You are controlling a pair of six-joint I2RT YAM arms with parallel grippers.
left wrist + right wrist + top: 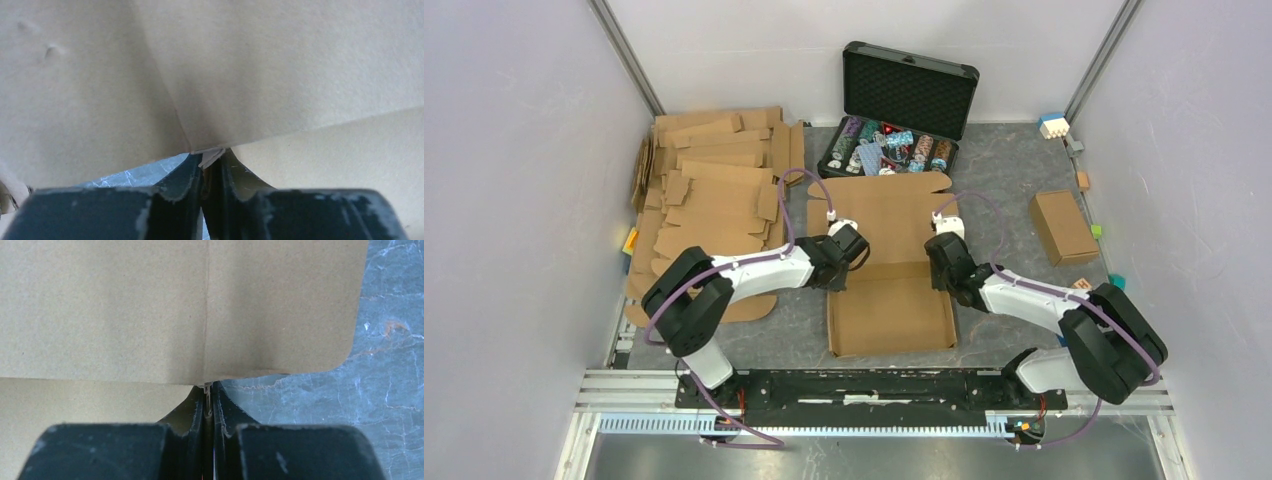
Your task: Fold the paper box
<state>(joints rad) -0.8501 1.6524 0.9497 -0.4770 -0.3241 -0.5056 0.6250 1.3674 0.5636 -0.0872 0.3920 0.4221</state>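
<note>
The paper box [889, 300] is a brown corrugated die-cut sheet lying in the middle of the table, its far half [879, 215] raised toward the black case. My left gripper [842, 250] is shut on the sheet's left edge at the fold; in the left wrist view its jaws pinch the cardboard edge [212, 156]. My right gripper [942, 252] is shut on the sheet's right edge; in the right wrist view its jaws pinch the edge [207, 388] under the raised panel [150, 310].
A stack of flat cardboard sheets [714, 190] lies at the left. An open black case [902, 110] with poker chips stands at the back. A smaller closed brown box [1062, 226] sits at the right, with small coloured blocks [1053, 125] near the right wall.
</note>
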